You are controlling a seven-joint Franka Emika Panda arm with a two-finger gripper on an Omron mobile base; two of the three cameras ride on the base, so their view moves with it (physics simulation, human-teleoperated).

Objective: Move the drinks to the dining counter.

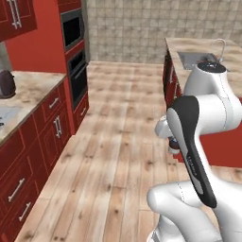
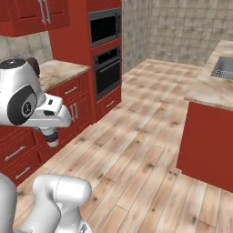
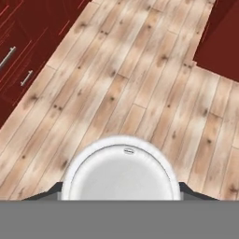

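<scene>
We see the gripper (image 3: 120, 190) closed on the small white container (image 3: 121, 172), 1 of the 2 drinks. Its 2 dark fingertips (image 3: 50, 190) press against opposite sides of the round body, and the lid faces the hand camera. In the right base view the same white container (image 2: 53, 136) hangs just under the hand, and a dark band shows near its lower end. It is held in the air over the wooden floor (image 1: 118, 156), between the red cabinets (image 1: 45, 127) and the dining counter (image 1: 198, 47). That counter lies ahead and to the right, with its steel sink (image 1: 196, 59) and faucet (image 1: 220, 45) set in the marble top. We judge the container light and rigid, with smooth sides that could slip in a loose pinch. The grip across the middle of the body looks right to us, since it is a short, squat thing with no neck or handle to take. Set down gently on a bare part of the top, away from the sink, it should stand steady on its wide base. A tiny oval mark sits near the lid's far rim, too small for us to read. We make out no brand, label text or other writing on it.
</scene>
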